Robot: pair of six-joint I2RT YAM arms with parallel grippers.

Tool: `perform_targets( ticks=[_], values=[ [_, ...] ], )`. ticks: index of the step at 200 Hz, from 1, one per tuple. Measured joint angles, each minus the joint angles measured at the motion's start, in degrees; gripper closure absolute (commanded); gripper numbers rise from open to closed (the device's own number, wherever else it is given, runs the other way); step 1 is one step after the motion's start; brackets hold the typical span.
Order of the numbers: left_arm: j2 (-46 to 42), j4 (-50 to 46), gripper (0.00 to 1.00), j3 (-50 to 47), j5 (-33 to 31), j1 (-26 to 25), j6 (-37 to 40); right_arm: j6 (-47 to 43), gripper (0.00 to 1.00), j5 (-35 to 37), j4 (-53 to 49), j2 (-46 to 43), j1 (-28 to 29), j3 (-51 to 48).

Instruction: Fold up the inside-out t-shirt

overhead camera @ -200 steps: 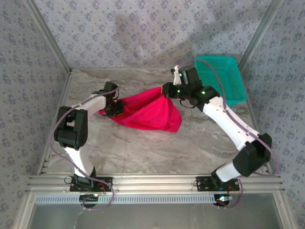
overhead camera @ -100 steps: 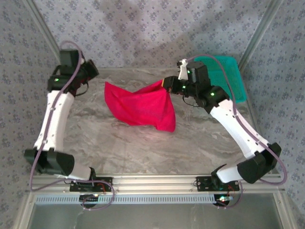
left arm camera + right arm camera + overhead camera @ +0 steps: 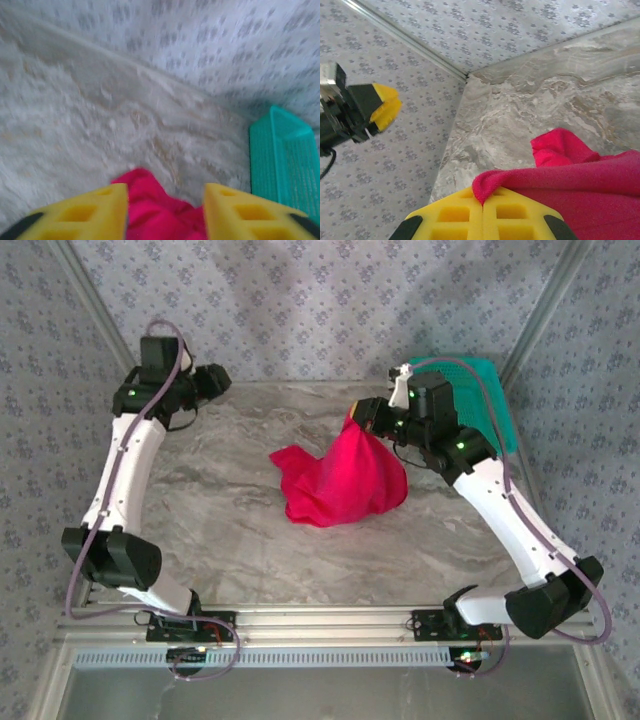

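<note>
From the top external view, the bright red soft cloth t-shirt (image 3: 345,480) hangs as a bunched drape from the right gripper (image 3: 358,418), its lower folds heaped on the grey marbled table (image 3: 220,510) right of centre. No flat spread and no fold shows, so I judge the task barely begun, with laying out, smoothing and every fold left to do. The left gripper (image 3: 215,380) is raised near the far left corner, well apart from the cloth. Bare table lies to the left and on the near side, while the teal plastic mesh basket (image 3: 492,390) sits close behind the right arm at the far right (the tight side for any swing). In the left wrist view, the left gripper (image 3: 165,210) has its yellow fingers (image 3: 90,212) apart with nothing between them, the t-shirt (image 3: 150,200) lying below and the basket (image 3: 285,160) off to the right by the wall. In the right wrist view, the right gripper (image 3: 482,212) has its fingers pressed together on an edge of the t-shirt (image 3: 580,185), and open table reaches to the far corner beyond
</note>
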Motion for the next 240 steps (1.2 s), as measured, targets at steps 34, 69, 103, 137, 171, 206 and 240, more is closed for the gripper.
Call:
perform_targets(
  ticks=[34,69,103,137,171,206,240],
  values=[
    [0.48,5.73,0.26,-13.31,4.55,-3.23,-2.82,0.00,1.00,-0.02,-0.15,0.00,-1.49,-1.38],
    [7.54,10.67,0.30,-18.93,5.44,-8.04,-4.50,0.39,1.00,-0.07,-0.04,0.00,-1.70,-2.49],
    [18.05,13.90,0.32,-18.86,5.46,-9.66,-5.18,0.39,1.00,-0.28,-0.07,-0.07,-1.77,-2.62],
    [25.53,14.58,0.37,-16.96,4.44,-10.47,-5.42,0.39,1.00,-0.35,-0.13,-1.05,-2.36,-3.76],
    [29.59,14.95,0.93,-13.84,4.22,-10.47,-6.03,0.39,1.00,-0.52,-0.22,-2.08,-2.84,-5.03],
    [29.86,11.08,1.00,-7.82,4.07,-9.84,-4.92,0.39,1.00,-0.55,-0.90,-4.02,-3.32,-6.40],
    [28.02,1.44,1.00,6.29,3.19,-6.25,-3.08,0.50,1.00,-0.48,-1.40,-7.72,-3.58,-8.85]
  ],
)
